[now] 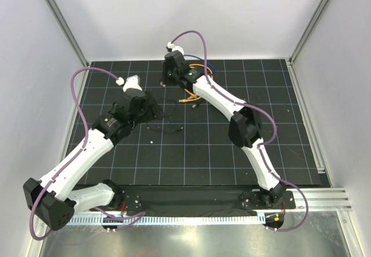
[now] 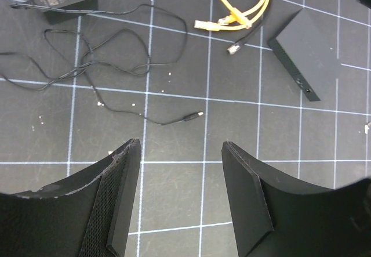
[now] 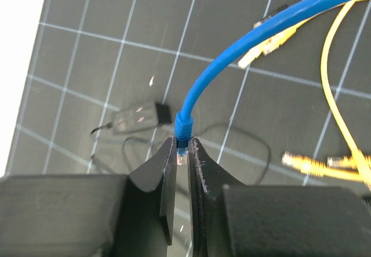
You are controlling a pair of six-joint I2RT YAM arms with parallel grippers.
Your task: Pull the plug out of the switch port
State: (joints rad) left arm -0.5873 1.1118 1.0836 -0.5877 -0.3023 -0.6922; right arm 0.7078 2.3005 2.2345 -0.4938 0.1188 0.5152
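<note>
Plug [image 3: 184,128], blue: pinched shallowly by right gripper [image 3: 182,145]; stiff cable [image 3: 232,54] may twist it loose. Left gripper [image 2: 181,147]: fingers spread, empty; switch box [image 2: 316,48] unheld.

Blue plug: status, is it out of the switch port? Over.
Right tool shut on blue plug, held clear. Left tool open, empty. On the mat, switch box shows no cable in its visible edge. Loose yellow cables beside it, nothing blocking.

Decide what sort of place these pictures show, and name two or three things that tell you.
Most likely a robotics test cell in a lab: a black gridded mat boxed in by plain white panels, a left arm and right arm bolted at its near edge, and loose yellow network cables.
</note>
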